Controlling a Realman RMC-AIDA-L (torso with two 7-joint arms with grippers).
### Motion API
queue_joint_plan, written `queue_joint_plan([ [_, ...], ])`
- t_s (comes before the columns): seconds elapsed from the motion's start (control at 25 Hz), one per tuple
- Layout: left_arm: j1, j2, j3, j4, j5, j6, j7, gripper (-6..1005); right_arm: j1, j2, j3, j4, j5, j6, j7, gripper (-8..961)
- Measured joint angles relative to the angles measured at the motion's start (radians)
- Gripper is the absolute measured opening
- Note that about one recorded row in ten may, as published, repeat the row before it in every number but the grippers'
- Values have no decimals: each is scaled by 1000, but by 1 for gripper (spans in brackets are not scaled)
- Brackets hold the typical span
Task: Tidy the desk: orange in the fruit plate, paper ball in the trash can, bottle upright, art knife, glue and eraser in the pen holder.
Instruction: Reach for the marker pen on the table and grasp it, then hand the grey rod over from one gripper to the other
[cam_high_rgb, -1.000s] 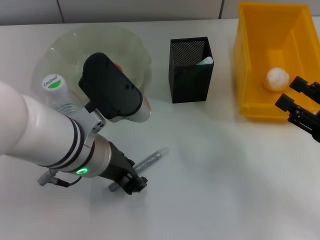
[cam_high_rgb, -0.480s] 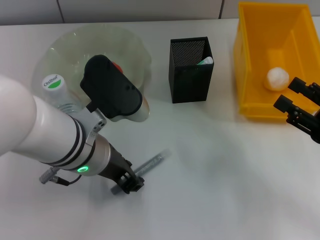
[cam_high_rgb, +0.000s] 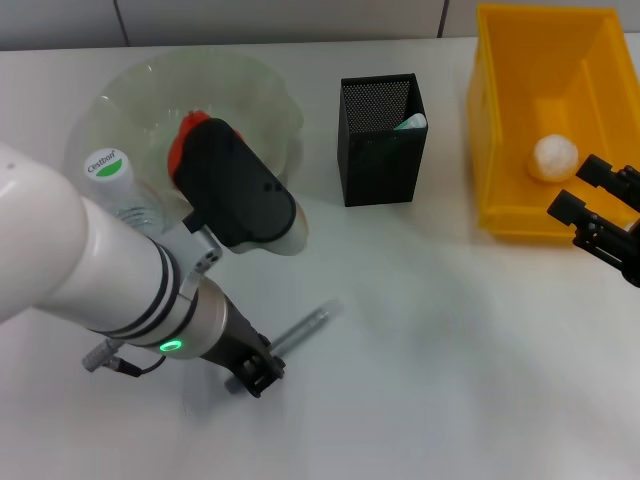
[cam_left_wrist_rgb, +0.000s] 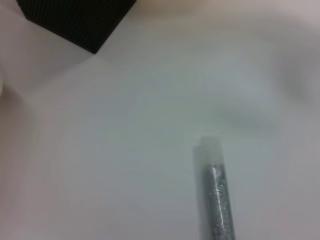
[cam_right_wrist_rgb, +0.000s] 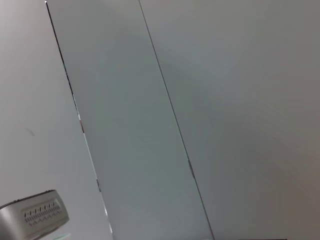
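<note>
Blocking much of the fruit plate (cam_high_rgb: 255, 80), the left gripper's (cam_high_rgb: 256, 374) fingers are over the glittery grey stick.

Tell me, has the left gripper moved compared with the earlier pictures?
Yes. The left gripper slid toward the near edge, farther from the pen holder.

Head camera looks down; left wrist close over the silver stick (cam_left_wrist_rgb: 216, 200) — shared.

A pale green translucent fruit plate (cam_high_rgb: 255, 85) holds a red-orange orange (cam_high_rgb: 184, 140), beside a clear bottle (cam_high_rgb: 115, 180) with a white, green-marked cap, a black mesh pen holder (cam_high_rgb: 380, 140), a bright yellow trash can (cam_high_rgb: 510, 130) with a white paper ball (cam_high_rgb: 554, 156), and a glittery grey stick (cam_high_rgb: 300, 328) on the white counter (cam_high_rgb: 450, 350).
</note>
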Motion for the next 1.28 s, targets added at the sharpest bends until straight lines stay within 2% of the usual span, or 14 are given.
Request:
queue_joint_plan([
  [0.28, -10, 0, -5, -2, 2, 1, -3, 212, 0, -1, 0, -1, 0, 0, 2, 724],
  [0.56, -10, 0, -3, 1, 0, 14, 7, 134, 0, -1, 7, -3, 0, -8, 4, 724],
  [1.2, -5, 0, -1, 9, -3, 16, 19, 118, 0, -1, 1, -3, 0, -6, 6, 724],
  [1.28, -5, 0, 0, 8, -3, 16, 19, 146, 0, -1, 1, -3, 0, -6, 6, 724],
])
